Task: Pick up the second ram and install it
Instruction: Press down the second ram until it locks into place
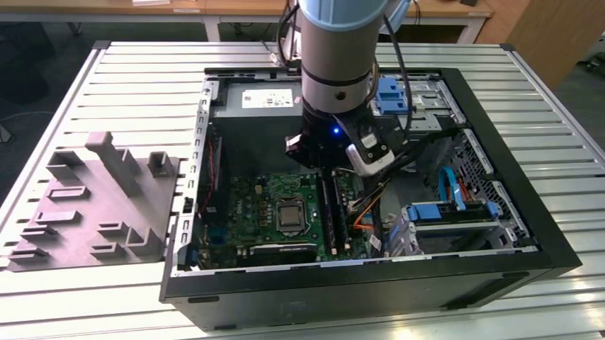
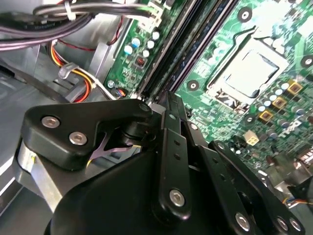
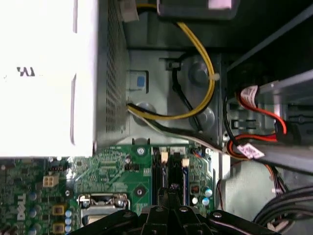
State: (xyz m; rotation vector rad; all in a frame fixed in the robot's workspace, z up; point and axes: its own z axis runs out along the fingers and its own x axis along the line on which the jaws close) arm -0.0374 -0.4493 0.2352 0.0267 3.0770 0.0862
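Note:
Inside an open computer case (image 1: 189, 212), my gripper (image 1: 324, 170) reaches down to the far end of the long memory slots on the green motherboard (image 1: 255, 205). A thin dark stick, the second ram (image 1: 330, 209), stands on edge along those slots just below the fingertips. In the second wrist view the gripper (image 2: 166, 100) has its black fingers pressed together, with the tip at the slot end beside a pale latch (image 2: 146, 105). The first wrist view shows the gripper (image 3: 172, 188) tip between the slot latches. I see no part of the ram between the fingers.
The grey power supply (image 1: 260, 99) sits just behind the slots and looks bright in the first wrist view (image 3: 39, 73). Orange and yellow cables (image 2: 78, 88) run beside the slots. The processor socket (image 2: 249, 68) lies alongside. A grey moulded tray (image 1: 95, 205) rests on the slatted table at the exterior view's left.

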